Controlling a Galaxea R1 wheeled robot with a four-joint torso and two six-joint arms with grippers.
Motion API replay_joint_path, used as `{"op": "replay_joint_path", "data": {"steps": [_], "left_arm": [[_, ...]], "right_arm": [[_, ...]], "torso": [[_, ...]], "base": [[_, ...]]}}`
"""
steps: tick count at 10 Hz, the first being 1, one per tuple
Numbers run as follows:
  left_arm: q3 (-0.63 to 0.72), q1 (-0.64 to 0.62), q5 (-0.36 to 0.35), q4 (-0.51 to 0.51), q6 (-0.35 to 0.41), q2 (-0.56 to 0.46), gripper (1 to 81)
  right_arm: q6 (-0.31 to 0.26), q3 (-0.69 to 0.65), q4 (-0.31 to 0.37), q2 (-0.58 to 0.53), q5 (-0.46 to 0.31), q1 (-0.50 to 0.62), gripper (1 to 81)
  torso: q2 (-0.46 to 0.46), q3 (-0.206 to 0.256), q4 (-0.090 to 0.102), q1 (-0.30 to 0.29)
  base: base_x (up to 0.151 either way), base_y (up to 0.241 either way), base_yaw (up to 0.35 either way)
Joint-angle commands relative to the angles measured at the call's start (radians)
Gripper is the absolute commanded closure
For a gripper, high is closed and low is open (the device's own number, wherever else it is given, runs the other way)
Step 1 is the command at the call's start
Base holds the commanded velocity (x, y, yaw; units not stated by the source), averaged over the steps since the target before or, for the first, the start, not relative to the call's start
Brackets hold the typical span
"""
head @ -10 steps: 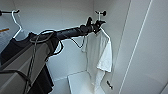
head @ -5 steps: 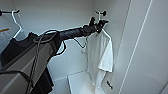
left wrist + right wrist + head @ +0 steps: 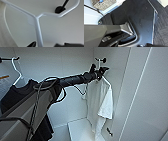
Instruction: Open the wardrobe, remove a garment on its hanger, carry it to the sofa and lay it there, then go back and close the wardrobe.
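Observation:
The wardrobe (image 3: pixel 140 84) stands open, its white inside in front of me. The garment (image 3: pixel 100 102), a white shirt, hangs on the white hanger (image 3: pixel 107 81) from a black hook (image 3: pixel 103 59) on the right side wall. My left arm reaches in from the left, and the left gripper (image 3: pixel 101 72) sits at the hanger's neck, just under the hook. In the left wrist view the hanger (image 3: pixel 37 28) runs down between two dark fingertips (image 3: pixel 32 44) that stand apart. The hook (image 3: pixel 60 9) is above, and shirt cloth (image 3: pixel 3 31) lies at one edge.
A black shirt (image 3: pixel 17 97) on another white hanger (image 3: pixel 15 69) hangs at the left of the wardrobe. A white shelf (image 3: pixel 78 129) lies low inside. The right wrist view looks down on my own dark base, grey carpet (image 3: pixel 161 25) and a woven basket (image 3: pixel 102 3).

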Motion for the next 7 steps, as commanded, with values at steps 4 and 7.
{"op": "replay_joint_path", "data": {"steps": [4, 7], "left_arm": [[-0.001, -0.194, -0.002, 0.024, 0.001, -0.016, 81.1], [0.021, -0.195, -0.011, 0.027, 0.003, -0.026, 81.1]], "right_arm": [[0.0, 0.003, 0.007, 0.012, -0.058, 0.029, 1.0], [0.0, 0.002, 0.009, 0.012, -0.058, 0.027, 1.0]], "torso": [[0.0, 0.0, 0.0, 0.0], [0.0, 0.0, 0.0, 0.0]], "base": [[0.0, 0.0, 0.0], [0.0, 0.0, 0.0]]}}
